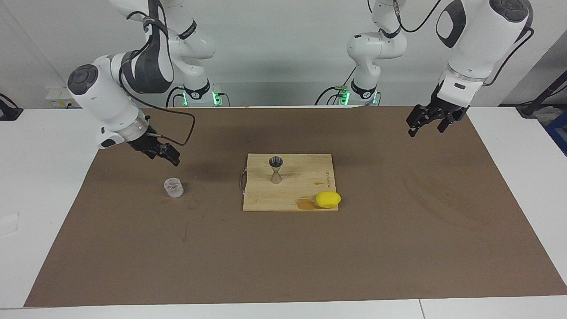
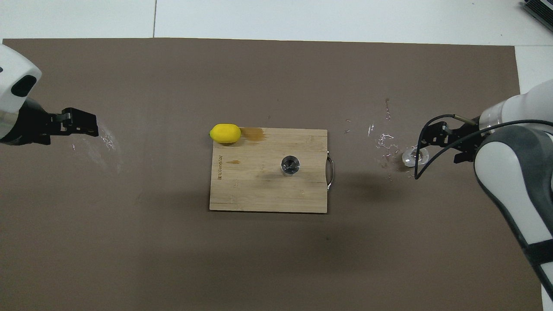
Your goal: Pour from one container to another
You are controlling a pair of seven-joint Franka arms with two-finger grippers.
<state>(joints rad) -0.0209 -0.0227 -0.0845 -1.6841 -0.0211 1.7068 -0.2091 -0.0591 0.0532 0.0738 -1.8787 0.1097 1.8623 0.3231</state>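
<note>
The short clear glass cup (image 1: 173,187) (image 2: 414,157) stands upright on the brown mat toward the right arm's end of the table. The metal hourglass jigger (image 1: 275,169) (image 2: 290,165) stands upright on the wooden cutting board (image 1: 305,186) (image 2: 259,190) at mid-table. My right gripper (image 1: 167,156) (image 2: 438,142) hangs open and empty above the mat beside the cup, clear of it. From overhead, its cable crosses the cup's edge. My left gripper (image 1: 424,125) (image 2: 88,125) waits open and empty in the air over the mat at the left arm's end.
A yellow lemon (image 1: 328,199) (image 2: 225,133) lies at the board's corner beside a wet stain (image 2: 255,134). Pale splash marks (image 2: 384,142) dot the mat beside the cup. The brown mat (image 1: 398,248) covers most of the white table.
</note>
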